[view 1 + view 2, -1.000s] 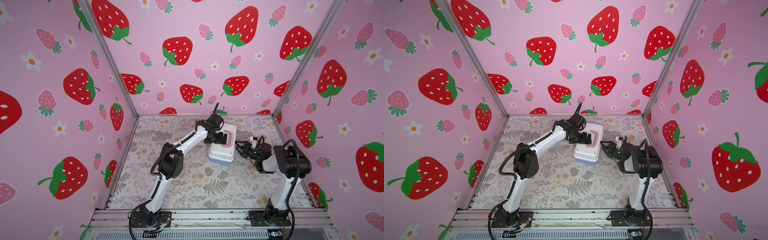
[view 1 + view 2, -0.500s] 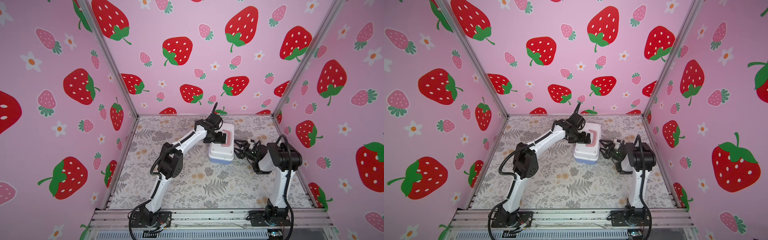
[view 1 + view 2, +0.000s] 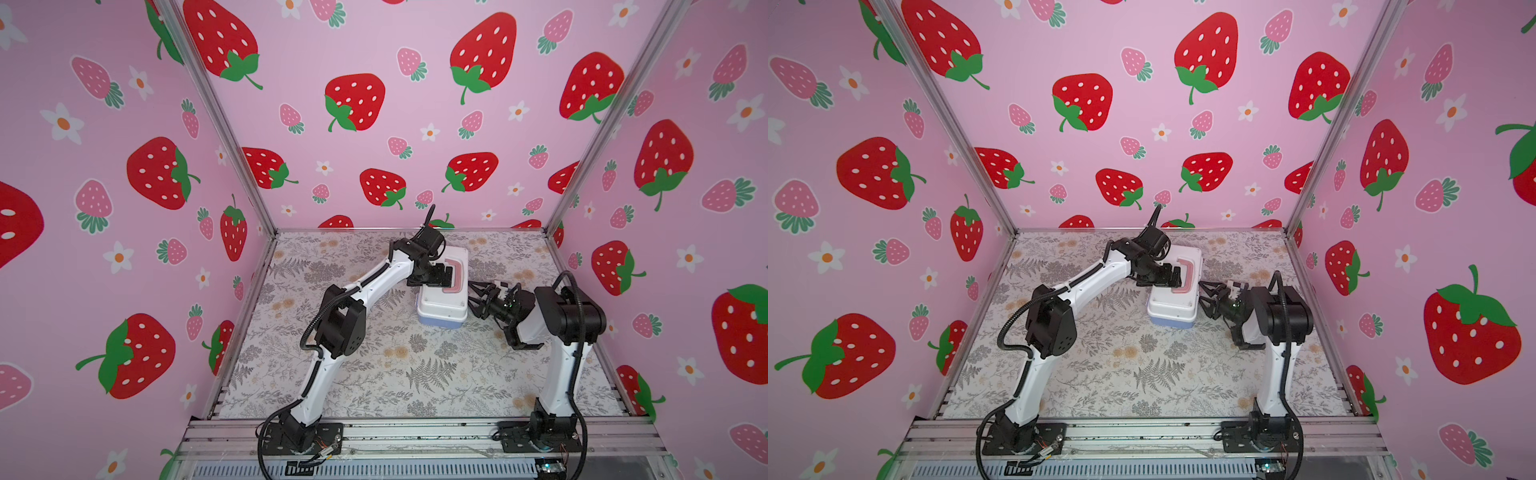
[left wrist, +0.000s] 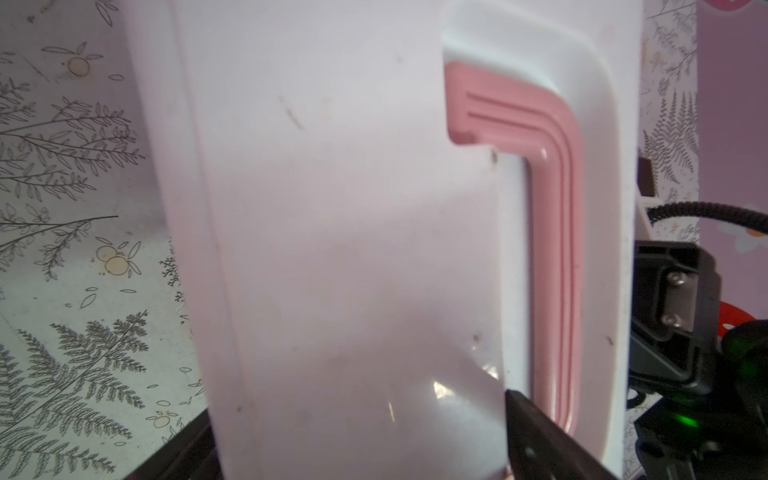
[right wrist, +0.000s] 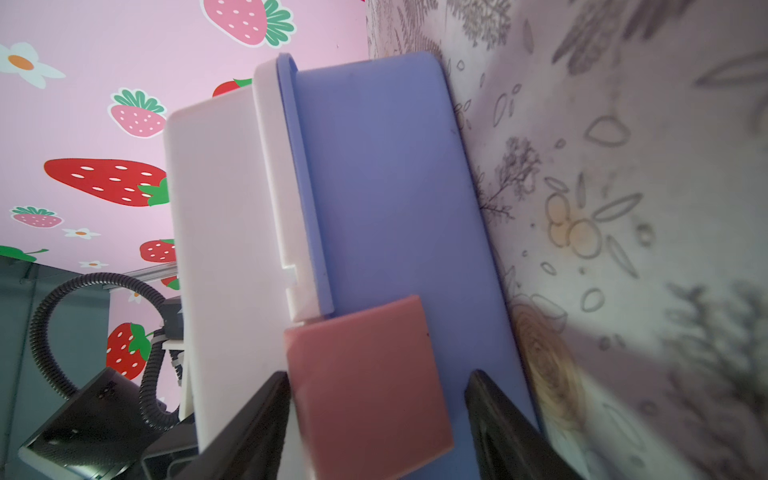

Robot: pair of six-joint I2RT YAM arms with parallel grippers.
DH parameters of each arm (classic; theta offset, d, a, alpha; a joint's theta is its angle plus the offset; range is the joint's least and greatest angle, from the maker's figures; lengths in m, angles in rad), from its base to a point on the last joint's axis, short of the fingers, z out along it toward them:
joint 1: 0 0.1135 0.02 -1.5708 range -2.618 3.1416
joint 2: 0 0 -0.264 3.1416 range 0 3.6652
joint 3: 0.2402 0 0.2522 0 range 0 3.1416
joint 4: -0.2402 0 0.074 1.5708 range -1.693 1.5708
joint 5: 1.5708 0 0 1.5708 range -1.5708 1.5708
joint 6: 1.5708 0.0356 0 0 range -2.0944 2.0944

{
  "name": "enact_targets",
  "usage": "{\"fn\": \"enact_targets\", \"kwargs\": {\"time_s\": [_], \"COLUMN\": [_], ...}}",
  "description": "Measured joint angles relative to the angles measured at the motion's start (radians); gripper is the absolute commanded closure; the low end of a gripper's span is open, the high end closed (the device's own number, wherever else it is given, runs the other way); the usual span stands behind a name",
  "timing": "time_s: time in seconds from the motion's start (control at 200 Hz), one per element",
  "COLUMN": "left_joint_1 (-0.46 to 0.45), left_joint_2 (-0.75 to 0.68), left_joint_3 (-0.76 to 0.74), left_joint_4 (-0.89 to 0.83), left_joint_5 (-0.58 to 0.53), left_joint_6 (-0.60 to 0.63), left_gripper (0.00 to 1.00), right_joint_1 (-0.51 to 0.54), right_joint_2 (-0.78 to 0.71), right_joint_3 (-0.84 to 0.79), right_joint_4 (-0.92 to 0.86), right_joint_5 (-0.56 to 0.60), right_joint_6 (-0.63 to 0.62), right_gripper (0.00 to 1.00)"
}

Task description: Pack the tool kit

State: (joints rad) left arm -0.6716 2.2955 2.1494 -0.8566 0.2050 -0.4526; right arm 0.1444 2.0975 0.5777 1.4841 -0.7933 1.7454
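And here's the tool kit [image 3: 442, 297], shut and sitting on the floral counter [image 3: 374, 365], toward the far side and a touch right of centre. The left claw [image 3: 439, 277] reaches over from the left and lies on the white lid [image 4: 332, 208] with its jaws spread wide. One finger [image 4: 540, 436] is down on the lid just beside the pink handle [image 4: 552, 232], and the other shows dark at the lid's left edge. It's gripping nothing, so my read is that it's there as a weight, pinning the lid so the case can't slide or spring up. Over on the right, the right claw [image 3: 472, 297] sits low and sideways against the case's right face. Its jaws stand apart with the pink latch [image 5: 365, 386] between them. One finger looks right up against the latch and the other stands clear of it over the periwinkle base [image 5: 395, 187], so it's straddling, not clamping. The latch flap hangs across the seam where lid meets base. Whether it's snapped fully home, I can't tell from here. Looks to me like the closing step: latch pressed shut from the right while the left side braces.
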Motion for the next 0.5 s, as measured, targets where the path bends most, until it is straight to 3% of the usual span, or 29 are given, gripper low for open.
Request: {"fn": "enact_targets", "kwargs": {"time_s": [0.5], "left_joint_1": [0.0], "left_joint_2": [0.0], "left_joint_3": [-0.002], "left_joint_4": [0.002], "left_joint_5": [0.0], "left_joint_6": [0.003], "left_gripper": [0.02], "right_joint_1": [-0.005], "right_joint_2": [-0.033], "right_joint_3": [-0.036], "right_joint_4": [-0.006], "right_joint_5": [-0.018], "right_joint_6": [-0.006], "right_gripper": [0.42]}}
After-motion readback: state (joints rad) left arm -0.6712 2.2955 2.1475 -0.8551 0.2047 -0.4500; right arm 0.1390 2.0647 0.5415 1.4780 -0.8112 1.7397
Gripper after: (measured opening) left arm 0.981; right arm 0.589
